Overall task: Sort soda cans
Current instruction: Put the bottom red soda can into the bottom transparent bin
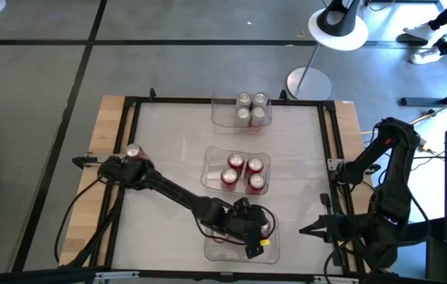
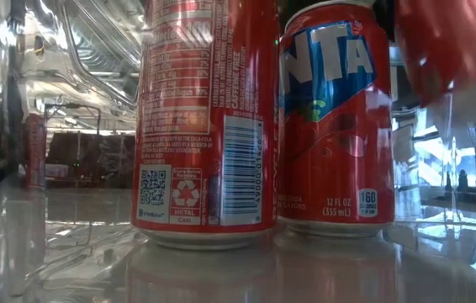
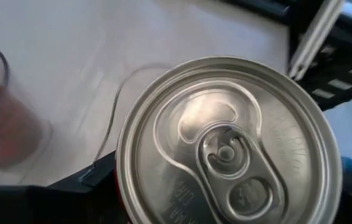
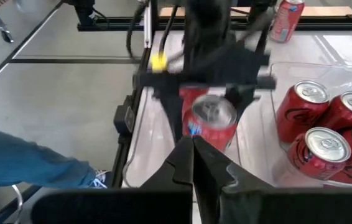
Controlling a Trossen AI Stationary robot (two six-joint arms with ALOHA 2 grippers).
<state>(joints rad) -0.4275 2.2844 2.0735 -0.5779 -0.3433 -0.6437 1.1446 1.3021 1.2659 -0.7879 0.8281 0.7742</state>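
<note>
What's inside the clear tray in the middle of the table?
The middle tray holds four red soda cans, upright, silver tops up, grouped two by two. The tray floor under them is covered.

Both arms are built of dark, matte segments trailed by black cables, and a small yellow tag (image 1: 264,243) is carried just beside the left gripper (image 1: 255,237).

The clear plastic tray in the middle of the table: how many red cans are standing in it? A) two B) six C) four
C: the high view shows four red soda cans standing in a two-by-two block inside the middle clear plastic tray.
</note>
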